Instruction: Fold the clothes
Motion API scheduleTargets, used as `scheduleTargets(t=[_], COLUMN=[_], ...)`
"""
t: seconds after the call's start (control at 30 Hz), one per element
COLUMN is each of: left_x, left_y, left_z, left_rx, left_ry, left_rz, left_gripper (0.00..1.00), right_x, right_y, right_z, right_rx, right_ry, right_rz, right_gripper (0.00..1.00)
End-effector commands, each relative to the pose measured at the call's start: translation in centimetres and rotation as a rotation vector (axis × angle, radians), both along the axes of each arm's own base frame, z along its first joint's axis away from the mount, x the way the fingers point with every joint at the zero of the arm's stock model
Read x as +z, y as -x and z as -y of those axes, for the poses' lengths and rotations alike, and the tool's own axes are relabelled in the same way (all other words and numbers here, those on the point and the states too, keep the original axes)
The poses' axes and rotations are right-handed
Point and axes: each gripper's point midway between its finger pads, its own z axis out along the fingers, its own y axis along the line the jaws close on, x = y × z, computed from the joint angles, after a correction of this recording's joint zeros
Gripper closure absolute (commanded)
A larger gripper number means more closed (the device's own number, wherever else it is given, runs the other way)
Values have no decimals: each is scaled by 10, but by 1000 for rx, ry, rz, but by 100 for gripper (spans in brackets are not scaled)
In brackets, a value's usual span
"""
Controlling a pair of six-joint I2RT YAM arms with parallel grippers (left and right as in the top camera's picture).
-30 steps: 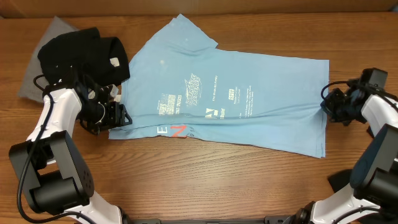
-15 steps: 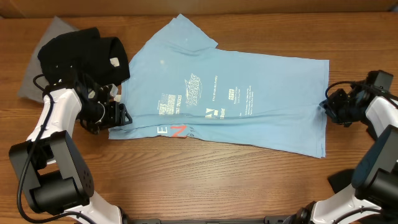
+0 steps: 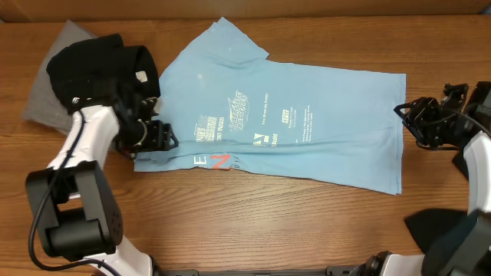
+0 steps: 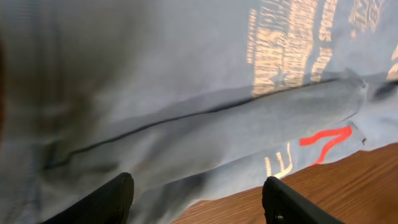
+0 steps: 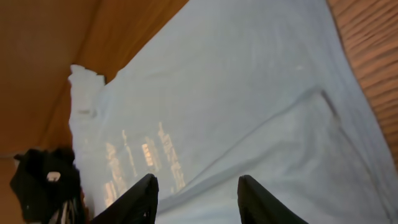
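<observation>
- Folding of the light blue T-shirt looks to be at an early stage. It lies spread across the middle of the surface, print side up. One sleeve points to the far edge and the hem end lies toward the right arm.
- Along the near side a long strip of the shirt seems to be turned over onto the body. The crease shows as a dark line in the left wrist view, with a red stroke of lettering just below it.
- The left fingers stand apart with nothing between them. They hover over the cloth at the shirt's left end, just above that crease.
- The right fingers also stand apart and hold nothing. They sit just off the shirt's right edge and look back along its length.
- A black T-shirt lies heaped at the far left on a grey one. It sits just beside the blue shirt's left edge and close to the left arm.
- My reading is that the arms are between grips: one lengthwise fold is laid and the next is not yet begun.
- The next move calls for each pair of fingers to drop onto its own end of the shirt. Each should pinch an edge through all the layers so the turned strip does not slip open.
- The two ends then need to be lifted together and carried evenly, or the soft cloth will sag and skew in the middle.
- The left arm should keep clear of the black heap as it works.
</observation>
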Motion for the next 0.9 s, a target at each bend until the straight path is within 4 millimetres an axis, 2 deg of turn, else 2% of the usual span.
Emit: scheduleTargets(t=[0.0, 0.1, 0.2, 0.33, 0.53, 0.63, 0.73, 0.87], left_x=[-3, -6, -6, -7, -25, -29, -29, -28], left_y=[5, 1, 0, 2, 12, 9, 3, -1], left_z=[1, -4, -5, -5, -5, -6, -6, -6], left_rx=[-41, -20, 8, 18, 33, 46, 50, 51], left_ry=[-93, -140, -142, -141, -146, -147, -148, -146], left_rz=[-6, 1, -1, -11, -28, -11, 15, 32], left_gripper=[30, 32, 41, 42, 44, 47, 57, 80], right_x=[22, 19, 17, 17, 17, 17, 17, 16], right_y=[1, 8, 11, 12, 12, 12, 12, 12], right_z=[-12, -16, -18, -18, -18, -18, -18, -18], right_rx=[34, 36, 36, 35, 35, 35, 35, 35], right_ry=[-12, -28, -36, -36, -36, -36, -37, -38], right_rz=[41, 7, -9, -14, -15, -14, -14, -18], right_gripper=[55, 55, 55, 55, 55, 55, 55, 56])
